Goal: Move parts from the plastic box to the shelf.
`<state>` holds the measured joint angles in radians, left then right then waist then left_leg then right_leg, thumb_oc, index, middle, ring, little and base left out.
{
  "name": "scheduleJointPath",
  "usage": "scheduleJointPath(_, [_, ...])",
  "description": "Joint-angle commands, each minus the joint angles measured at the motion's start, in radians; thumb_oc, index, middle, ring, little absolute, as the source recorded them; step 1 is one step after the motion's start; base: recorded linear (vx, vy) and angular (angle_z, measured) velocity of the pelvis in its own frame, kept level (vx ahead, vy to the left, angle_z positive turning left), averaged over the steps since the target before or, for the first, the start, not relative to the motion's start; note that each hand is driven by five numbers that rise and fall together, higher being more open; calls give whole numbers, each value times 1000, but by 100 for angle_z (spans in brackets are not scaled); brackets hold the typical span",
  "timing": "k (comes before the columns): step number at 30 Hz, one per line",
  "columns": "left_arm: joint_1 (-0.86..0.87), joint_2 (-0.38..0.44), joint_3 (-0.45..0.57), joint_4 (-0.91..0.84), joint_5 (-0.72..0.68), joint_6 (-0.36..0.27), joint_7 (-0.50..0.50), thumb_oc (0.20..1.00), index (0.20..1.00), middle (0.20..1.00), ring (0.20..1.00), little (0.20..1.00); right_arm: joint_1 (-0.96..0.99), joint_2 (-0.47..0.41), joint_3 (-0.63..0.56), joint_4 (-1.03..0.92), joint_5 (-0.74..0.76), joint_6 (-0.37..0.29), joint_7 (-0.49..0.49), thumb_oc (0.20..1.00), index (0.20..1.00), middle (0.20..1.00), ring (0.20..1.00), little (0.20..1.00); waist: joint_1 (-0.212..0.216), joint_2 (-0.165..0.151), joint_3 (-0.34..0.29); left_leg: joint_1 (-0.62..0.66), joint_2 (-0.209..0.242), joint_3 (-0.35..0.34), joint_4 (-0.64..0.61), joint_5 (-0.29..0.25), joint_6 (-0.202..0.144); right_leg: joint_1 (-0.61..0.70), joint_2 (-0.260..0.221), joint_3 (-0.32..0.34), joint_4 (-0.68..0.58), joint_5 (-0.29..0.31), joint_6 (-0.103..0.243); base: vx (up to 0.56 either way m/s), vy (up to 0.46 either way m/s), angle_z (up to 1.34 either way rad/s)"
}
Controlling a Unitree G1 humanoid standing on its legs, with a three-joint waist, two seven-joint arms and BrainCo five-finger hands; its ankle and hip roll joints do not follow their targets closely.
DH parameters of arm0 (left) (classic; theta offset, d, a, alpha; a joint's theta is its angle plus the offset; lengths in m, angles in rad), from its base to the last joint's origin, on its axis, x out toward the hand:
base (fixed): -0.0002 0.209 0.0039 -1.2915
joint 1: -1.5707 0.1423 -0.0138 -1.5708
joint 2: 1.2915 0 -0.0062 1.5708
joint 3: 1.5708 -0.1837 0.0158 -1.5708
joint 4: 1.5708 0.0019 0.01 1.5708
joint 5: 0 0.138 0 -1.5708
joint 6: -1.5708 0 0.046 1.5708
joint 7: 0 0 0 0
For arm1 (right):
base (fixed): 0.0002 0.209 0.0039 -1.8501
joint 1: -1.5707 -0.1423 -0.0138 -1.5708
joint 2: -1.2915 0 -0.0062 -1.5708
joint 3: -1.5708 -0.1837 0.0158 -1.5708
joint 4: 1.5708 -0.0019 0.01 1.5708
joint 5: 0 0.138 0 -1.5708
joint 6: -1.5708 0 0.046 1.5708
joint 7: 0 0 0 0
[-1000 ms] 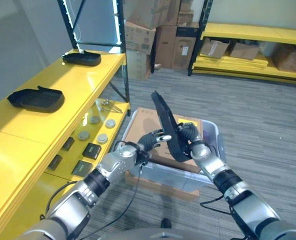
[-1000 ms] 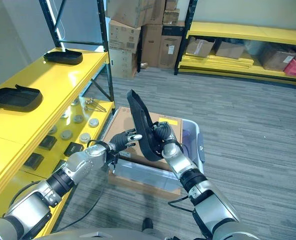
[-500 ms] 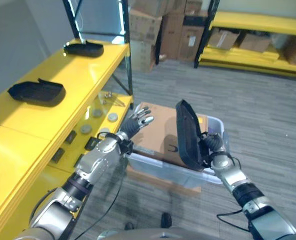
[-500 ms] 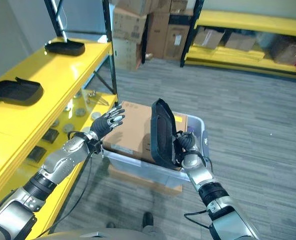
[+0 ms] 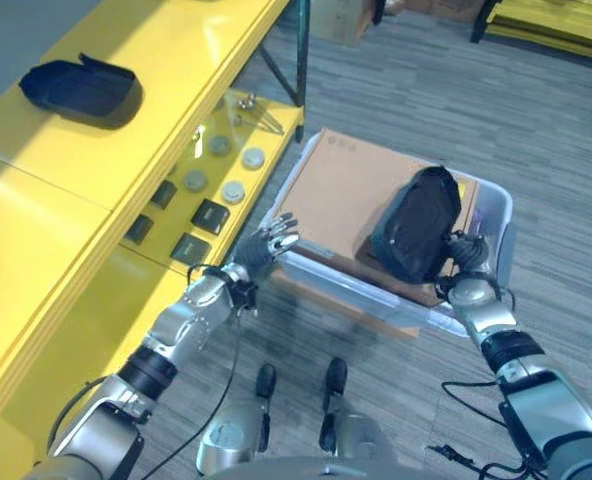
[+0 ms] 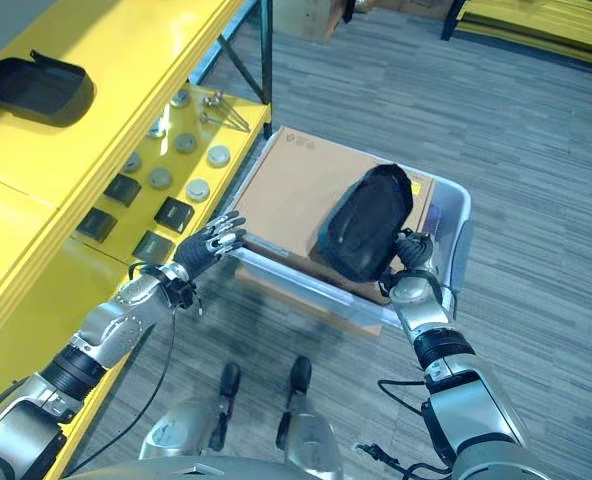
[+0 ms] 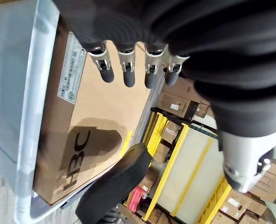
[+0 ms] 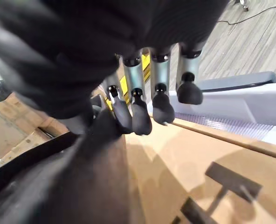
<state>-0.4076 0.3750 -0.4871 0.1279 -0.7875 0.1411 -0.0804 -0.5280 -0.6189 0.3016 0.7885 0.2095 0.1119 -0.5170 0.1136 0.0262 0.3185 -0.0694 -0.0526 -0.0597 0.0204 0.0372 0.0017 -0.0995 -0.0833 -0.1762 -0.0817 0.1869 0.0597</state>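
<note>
The right hand (image 6: 413, 268) curls its fingers against a black moulded part (image 6: 364, 220), apparently gripping its lower edge, and holds it over the cardboard box (image 5: 351, 195) lying in the clear plastic box (image 5: 498, 215). The left hand (image 5: 263, 248) hovers with fingers spread at the plastic box's near-left corner, beside the yellow shelf (image 5: 66, 180), where another black part (image 5: 79, 88) rests. A white label sits on the cardboard's edge, its print too small to read.

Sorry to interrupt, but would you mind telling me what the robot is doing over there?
It is moving parts from the plastic box to the yellow shelf. Its right hand is curled on a black part held over the cardboard box that sits in the plastic box. Its left hand is open, fingers straight, near the box's shelf-side rim, holding nothing. Another black part already lies on the shelf top.
</note>
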Motion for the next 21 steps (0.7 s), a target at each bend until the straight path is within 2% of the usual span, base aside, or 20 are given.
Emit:
scheduleJointPath(1, [-3, -8, -30, -46, -47, -76, -41, 1000, 1000, 1000, 1000, 1000, -78, -73, 17, 25, 1, -41, -60, 200, 200, 200, 200, 200, 18, 10, -46, -71, 3, 15, 66, -39, 3, 22, -38, -1, 90, -120, 81, -66, 16, 5])
scheduleJointPath(7, [-7, -7, -53, -22, -54, -121, -56, 1000, 1000, 1000, 1000, 1000, -136, -88, 50, 165, 12, -61, -64, 200, 200, 200, 200, 200, 32, 12, -1, -125, -3, 11, 91, -36, 5, -24, -49, -5, 108, -115, 80, -92, 7, 10])
scheduleJointPath(13, [-18, -3, -54, -8, -56, -150, -60, 1000, 1000, 1000, 1000, 1000, -179, -101, 59, 188, 43, -60, -60, 200, 200, 200, 200, 200, 37, 12, 32, -162, -8, 10, 101, -29, 8, -58, -53, -7, 116, -108, 80, -74, 8, 4])
scheduleJointPath(14, [-19, -3, -54, -7, -55, -154, -58, 1000, 1000, 1000, 1000, 1000, -183, -101, 59, 191, 53, -61, -62, 307, 307, 307, 307, 307, 37, 13, 36, -166, -9, 10, 102, -28, 8, -63, -53, -7, 118, -108, 80, -47, 22, 1])
scheduleJointPath(16, [-25, -6, -56, -1, -61, -162, -55, 1000, 1000, 1000, 1000, 1000, -193, -96, 56, 208, 59, -79, -69, 1000, 1000, 1000, 1000, 1000, 38, 14, 42, -174, -10, 10, 103, -27, 8, -71, -54, -6, 121, -107, 79, -22, 13, 0])
scheduleJointPath(21, [-32, -11, -50, 5, -67, -170, -60, 1000, 1000, 1000, 1000, 1000, -211, -87, 53, 199, 84, -90, -74, 1000, 1000, 1000, 1000, 1000, 38, 14, 56, -185, -13, 12, 106, -28, 10, -85, -55, -7, 125, -106, 79, -32, 19, 0])
